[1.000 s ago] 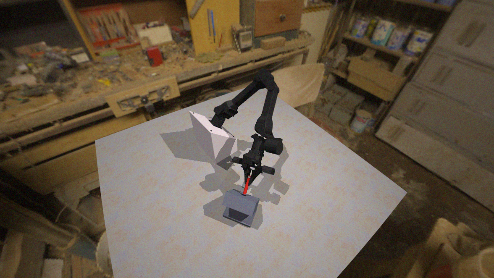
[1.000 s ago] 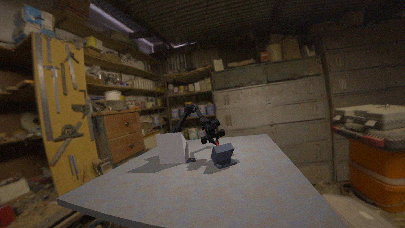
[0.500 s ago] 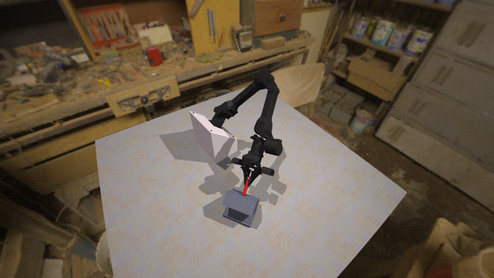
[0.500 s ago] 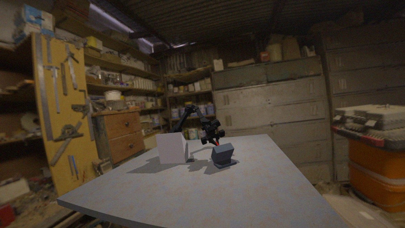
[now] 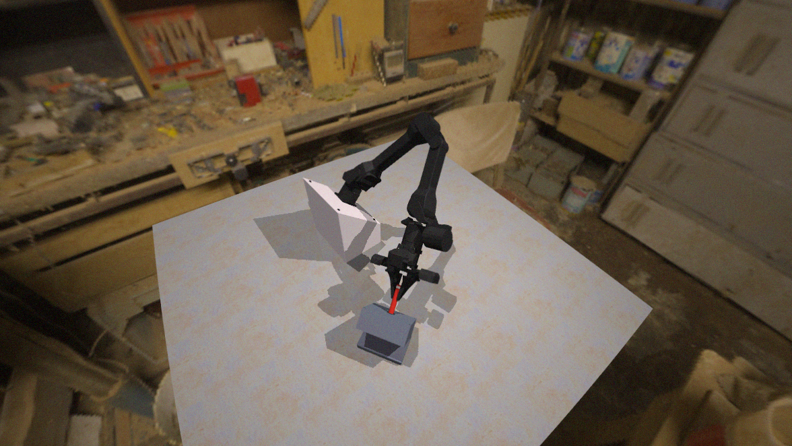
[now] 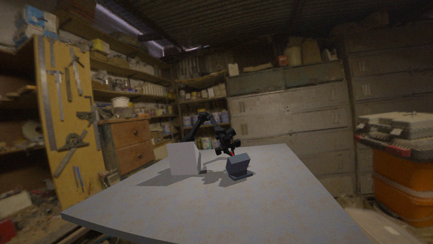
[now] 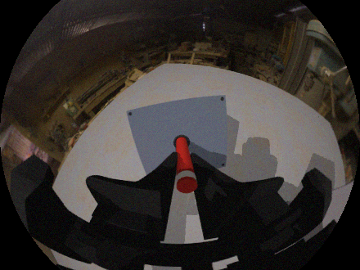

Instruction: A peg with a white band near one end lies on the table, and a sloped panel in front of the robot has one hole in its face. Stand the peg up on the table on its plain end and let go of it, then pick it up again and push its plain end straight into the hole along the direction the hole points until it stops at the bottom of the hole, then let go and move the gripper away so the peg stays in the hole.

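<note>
My gripper (image 5: pixel 397 294) (image 7: pixel 183 156) is shut on the red peg (image 5: pixel 393 305) (image 6: pixel 232 153) (image 7: pixel 183 153), which slants down away from me. The peg's white-banded end points back toward the wrist camera. Its plain end is at the hole (image 7: pixel 182 141) in the face of the blue-grey sloped panel (image 5: pixel 386 323) (image 6: pixel 237 163) (image 7: pixel 155 131). In the wrist view the dark rim of the hole shows around the peg's far end. How deep the tip sits is hidden. Most of the peg's length is outside the panel.
A large pale block (image 5: pixel 332 215) (image 6: pixel 183 159) with a slanted face and small dark dots stands on the table (image 5: pixel 471 376) (image 6: pixel 212 209) (image 7: pixel 266 114), to the left of my gripper in the top and exterior views and close to the arm's base.
</note>
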`<state>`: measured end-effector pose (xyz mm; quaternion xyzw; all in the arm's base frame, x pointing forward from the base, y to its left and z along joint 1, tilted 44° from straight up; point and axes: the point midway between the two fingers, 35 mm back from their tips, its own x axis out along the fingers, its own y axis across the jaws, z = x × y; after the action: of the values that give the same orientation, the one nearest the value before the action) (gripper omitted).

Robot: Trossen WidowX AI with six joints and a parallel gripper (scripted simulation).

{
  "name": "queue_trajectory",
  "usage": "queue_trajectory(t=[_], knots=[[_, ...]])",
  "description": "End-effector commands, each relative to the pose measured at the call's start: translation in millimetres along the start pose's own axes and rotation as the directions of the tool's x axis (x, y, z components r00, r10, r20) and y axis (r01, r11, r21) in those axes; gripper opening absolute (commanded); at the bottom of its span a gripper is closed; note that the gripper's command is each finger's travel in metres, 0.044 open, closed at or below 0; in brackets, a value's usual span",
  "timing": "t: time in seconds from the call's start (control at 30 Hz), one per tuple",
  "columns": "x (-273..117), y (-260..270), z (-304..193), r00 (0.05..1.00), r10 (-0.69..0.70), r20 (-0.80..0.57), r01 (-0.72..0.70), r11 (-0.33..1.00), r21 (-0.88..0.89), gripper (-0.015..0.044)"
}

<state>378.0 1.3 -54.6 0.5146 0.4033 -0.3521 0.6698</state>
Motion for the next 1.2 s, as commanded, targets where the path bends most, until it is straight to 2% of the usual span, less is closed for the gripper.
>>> queue_trajectory(t=[0.0, 1.17], knots=[[4.2, -1.8, -0.5, 1.000, -0.006, -0.004, 0.006, 1.000, -0.005, 0.0000], [20.8, -0.3, 0.0, 1.000, -0.006, -0.004, 0.006, 1.000, -0.005, 0.0000]])
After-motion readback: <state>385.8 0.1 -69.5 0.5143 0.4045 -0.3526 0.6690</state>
